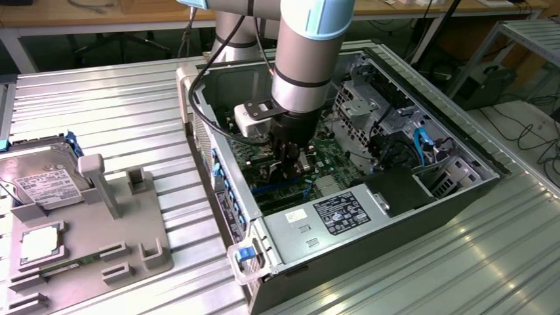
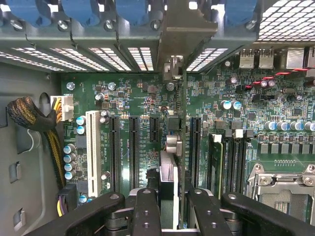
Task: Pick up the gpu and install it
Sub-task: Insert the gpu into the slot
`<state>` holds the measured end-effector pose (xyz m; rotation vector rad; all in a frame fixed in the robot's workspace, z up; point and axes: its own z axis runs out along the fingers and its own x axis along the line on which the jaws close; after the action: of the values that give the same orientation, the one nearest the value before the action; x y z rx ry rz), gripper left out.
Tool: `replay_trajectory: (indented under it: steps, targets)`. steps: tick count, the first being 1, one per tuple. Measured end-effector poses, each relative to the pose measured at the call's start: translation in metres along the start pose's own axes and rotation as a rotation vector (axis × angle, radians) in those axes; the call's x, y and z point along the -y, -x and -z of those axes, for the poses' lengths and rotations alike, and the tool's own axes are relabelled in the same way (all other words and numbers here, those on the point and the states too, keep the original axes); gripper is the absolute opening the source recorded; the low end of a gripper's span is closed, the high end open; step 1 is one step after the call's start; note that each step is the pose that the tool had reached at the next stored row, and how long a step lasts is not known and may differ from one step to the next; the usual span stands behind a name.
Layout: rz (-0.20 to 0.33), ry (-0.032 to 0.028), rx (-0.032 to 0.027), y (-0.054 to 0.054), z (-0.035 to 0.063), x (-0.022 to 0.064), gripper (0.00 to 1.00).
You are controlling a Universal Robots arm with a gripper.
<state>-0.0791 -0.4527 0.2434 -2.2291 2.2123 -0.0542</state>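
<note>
One gpu (image 2: 178, 147) stands edge-on between the black fingers of the gripper (image 2: 172, 206), clamped from both sides above the motherboard.

The jaws are closed on the thin card, which rises upright over the green motherboard (image 2: 133, 98) among long black expansion slots (image 2: 134, 147); its silver metal bracket (image 2: 183, 39) reaches the perforated rear wall of the case. In the exterior view the gripper (image 1: 293, 172) reaches down inside the open computer case (image 1: 289, 230), a grey steel box on a ribbed metal table (image 1: 114, 105). A silver hard drive (image 1: 39, 180) sits in a grey holder well apart.
</note>
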Motion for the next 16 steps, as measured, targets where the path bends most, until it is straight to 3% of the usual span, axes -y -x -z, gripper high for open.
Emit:
replay_trajectory:
  steps: [16]
  targets:
    - [0.012, -0.0004, 0.0019, 0.0027, -0.0013, 0.0000, 0.28]
